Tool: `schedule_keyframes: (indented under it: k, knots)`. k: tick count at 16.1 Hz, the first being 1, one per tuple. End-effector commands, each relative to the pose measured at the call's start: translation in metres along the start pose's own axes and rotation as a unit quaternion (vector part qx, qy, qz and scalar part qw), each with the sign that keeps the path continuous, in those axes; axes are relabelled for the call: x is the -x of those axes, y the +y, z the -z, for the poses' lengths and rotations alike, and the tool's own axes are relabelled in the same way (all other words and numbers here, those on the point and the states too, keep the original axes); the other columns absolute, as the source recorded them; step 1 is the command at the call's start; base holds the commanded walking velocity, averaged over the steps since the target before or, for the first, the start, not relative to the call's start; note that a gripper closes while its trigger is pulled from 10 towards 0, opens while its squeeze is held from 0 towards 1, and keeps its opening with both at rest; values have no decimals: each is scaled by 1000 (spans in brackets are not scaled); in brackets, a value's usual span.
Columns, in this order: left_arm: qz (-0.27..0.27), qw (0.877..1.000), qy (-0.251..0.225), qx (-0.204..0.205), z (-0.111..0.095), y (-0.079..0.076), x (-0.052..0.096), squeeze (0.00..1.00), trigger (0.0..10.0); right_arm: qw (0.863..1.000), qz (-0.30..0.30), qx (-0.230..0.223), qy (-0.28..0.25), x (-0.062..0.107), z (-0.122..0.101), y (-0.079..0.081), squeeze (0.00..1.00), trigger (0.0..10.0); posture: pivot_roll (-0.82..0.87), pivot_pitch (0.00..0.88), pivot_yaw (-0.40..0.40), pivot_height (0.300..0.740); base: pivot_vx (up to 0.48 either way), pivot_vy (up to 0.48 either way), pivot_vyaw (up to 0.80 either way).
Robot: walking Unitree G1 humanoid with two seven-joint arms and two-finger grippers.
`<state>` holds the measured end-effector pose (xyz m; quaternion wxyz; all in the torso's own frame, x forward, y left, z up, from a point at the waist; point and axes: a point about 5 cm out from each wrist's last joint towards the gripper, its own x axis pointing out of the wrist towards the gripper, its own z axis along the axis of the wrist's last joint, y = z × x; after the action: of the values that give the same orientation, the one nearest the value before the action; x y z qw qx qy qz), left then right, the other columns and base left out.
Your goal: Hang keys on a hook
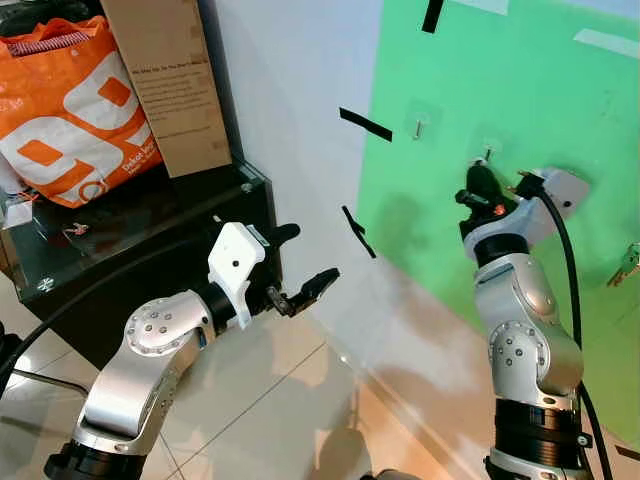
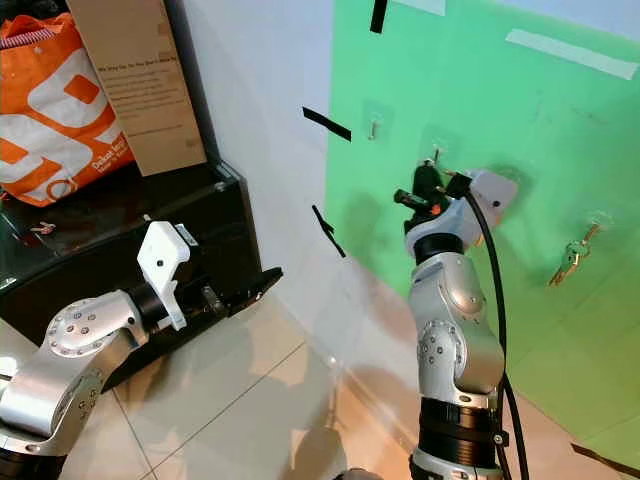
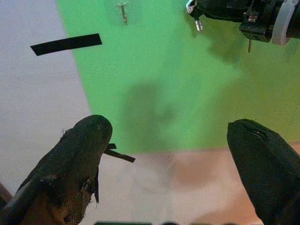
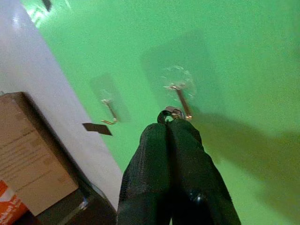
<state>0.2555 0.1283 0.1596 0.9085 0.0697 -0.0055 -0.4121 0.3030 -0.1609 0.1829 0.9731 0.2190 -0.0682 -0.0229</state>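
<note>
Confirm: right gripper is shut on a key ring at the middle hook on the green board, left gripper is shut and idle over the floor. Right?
Not quite. The left gripper is open: the left wrist view shows its two fingers well apart. The rest holds: the right gripper is shut on a key ring at the middle hook on the green board.

Camera positions: stereo head pair, two wrist cameras.
The green wall panel [image 1: 480, 150] is viewed downward from the head, both arms included. It is faced from well apart along the left gripper [image 3: 168, 154]. The hooks [image 4: 180, 96] are seen close along the right gripper [image 4: 171, 124]; the panel is shared throughout.
</note>
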Motion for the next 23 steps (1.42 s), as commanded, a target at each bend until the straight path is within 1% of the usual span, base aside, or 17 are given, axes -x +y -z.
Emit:
schedule_keyframes:
  k: [1, 9, 11, 14, 15, 17, 23]
  knots:
    - [8, 1000, 0, -8, -3, 1, -1, 0, 10000, 1000, 9, -3, -13, -3, -5, 0, 0, 10000, -34, 0, 22, 740, 0, 0, 0]
    - [10, 1000, 2, -10, -4, 1, 0, 0, 10000, 1000, 0, -3, -2, -9, -1, 4, 0, 10000, -30, 0, 26, 740, 0, 0, 0]
    - [10, 1000, 2, -9, -4, 1, -1, 0, 10000, 1000, 3, 4, 13, -11, 2, 3, 0, 10000, -29, 0, 27, 740, 0, 0, 0]
    - [10, 1000, 2, -8, -4, 2, -1, 0, 10000, 999, 21, 14, 35, -11, 9, -1, 0, 10000, -31, 0, 29, 740, 0, 0, 0]
    - [10, 1000, 2, -8, -4, 2, -1, 0, 10000, 998, 34, 15, 41, -11, 11, -4, 0, 10000, -32, 0, 31, 740, 0, 0, 0]
    - [11, 1000, 2, -8, -4, 2, -1, 0, 10000, 998, 38, 18, 44, -11, 12, -7, 0, 10000, -33, 0, 31, 740, 0, 0, 0]
    - [10, 1000, 0, -8, -5, 1, -3, 0, 10000, 999, 22, 11, 45, -4, 13, -6, 0, 10000, -38, 0, 31, 740, 0, 0, 0]
